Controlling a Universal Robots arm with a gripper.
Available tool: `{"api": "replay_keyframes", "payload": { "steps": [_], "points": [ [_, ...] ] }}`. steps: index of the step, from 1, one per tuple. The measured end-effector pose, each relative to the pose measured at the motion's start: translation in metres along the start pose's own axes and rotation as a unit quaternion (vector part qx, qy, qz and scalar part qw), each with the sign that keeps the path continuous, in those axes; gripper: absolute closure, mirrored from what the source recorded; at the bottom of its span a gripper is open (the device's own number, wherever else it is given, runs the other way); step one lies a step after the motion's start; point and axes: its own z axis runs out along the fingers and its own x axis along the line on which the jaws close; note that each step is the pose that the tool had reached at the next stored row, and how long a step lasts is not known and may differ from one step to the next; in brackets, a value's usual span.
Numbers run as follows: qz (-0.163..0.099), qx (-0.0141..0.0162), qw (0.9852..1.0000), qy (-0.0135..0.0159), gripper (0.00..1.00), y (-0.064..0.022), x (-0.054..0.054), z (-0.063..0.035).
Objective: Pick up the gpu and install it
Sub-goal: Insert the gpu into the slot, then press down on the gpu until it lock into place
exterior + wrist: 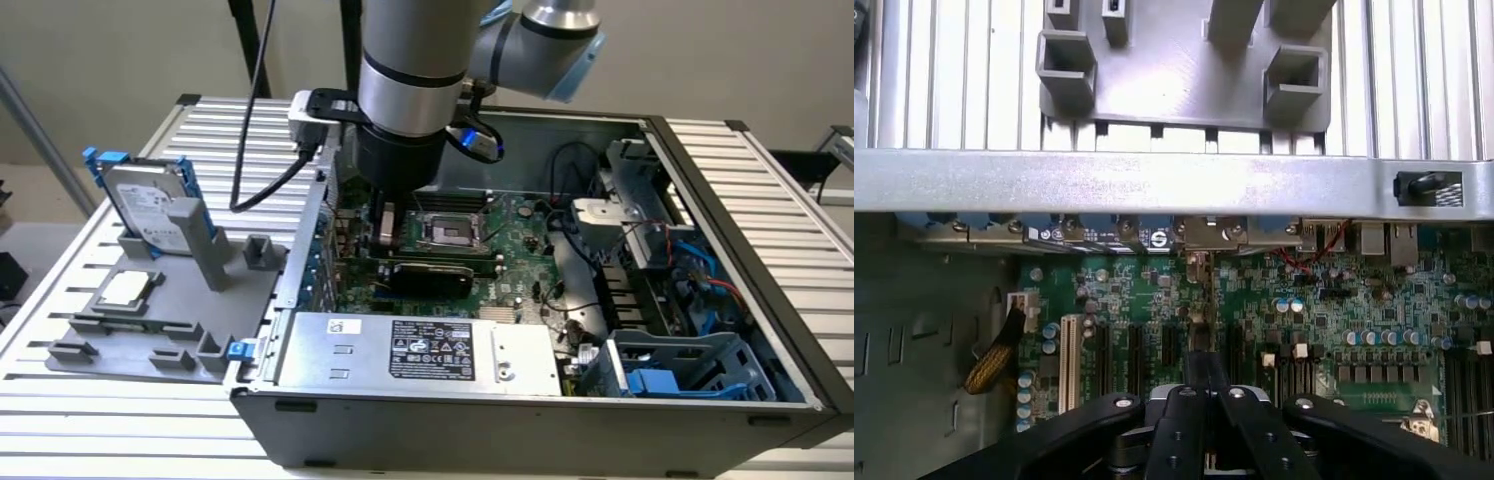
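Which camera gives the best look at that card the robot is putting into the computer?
The exterior view: the gpu stands below the closed gripper fingers, in a motherboard slot. In the wrist view the gripper hides most of it.

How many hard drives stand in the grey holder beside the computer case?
1. The hard drive, silver with blue rails, stands upright at the holder's far end, on the exterior view's left. The computer case hides no others.

A plain beige wall [747, 60] stands behind the slatted aluminium table [80, 260].
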Motion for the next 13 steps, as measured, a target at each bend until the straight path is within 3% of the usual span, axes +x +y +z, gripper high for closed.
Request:
{"api": "replay_keyframes", "payload": {
  "steps": [8, 13],
  "points": [
    [-0.004, -0.0226, 0.9997, 0.0013, 0.89, 0.0029, 0.0, -0.0008],
    [-0.008, -0.0347, 0.9994, 0.003, 0.89, 0.0045, -0.0001, -0.0019]
  ]
}}
